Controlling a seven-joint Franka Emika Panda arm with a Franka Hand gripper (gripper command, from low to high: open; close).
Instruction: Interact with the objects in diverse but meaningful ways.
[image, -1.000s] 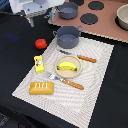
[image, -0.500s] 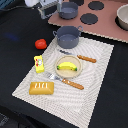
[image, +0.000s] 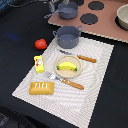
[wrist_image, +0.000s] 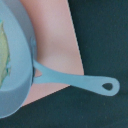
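Wrist view: a grey-blue pan (wrist_image: 15, 60) fills one side of the frame, its long handle (wrist_image: 75, 80) ending in a hanging loop over dark table; the pan body sits on a pink board (wrist_image: 55, 35).
Gripper: neither finger shows in the wrist view, and in the exterior view the gripper (image: 54, 6) is a blurred shape at the top edge, but the fingers are apart.
Pan, exterior: the far pot (image: 67, 10) lies just beside the gripper, handle reaching toward the exterior view's left.
Near pot: second grey-blue pot (image: 68, 36) stands further from the gripper, at the mat's far edge.
Banana: yellow banana (image: 69, 66) lies in a small bowl (image: 68, 71) mid-mat, long axis roughly across the mat.
Bread loaf: (image: 41, 88) lies farthest from the gripper, long axis across the mat.
Tomato: (image: 40, 44) sits off the mat on dark table.
Packet: yellow packet (image: 39, 63) has print too small to read.
Cutlery: fork (image: 66, 81) and knife (image: 80, 57) flank the bowl.
Surface: striped mat (image: 95, 85) on black table (image: 15, 25).
Cut off: a pale bowl (image: 123, 16) at the frame edge.
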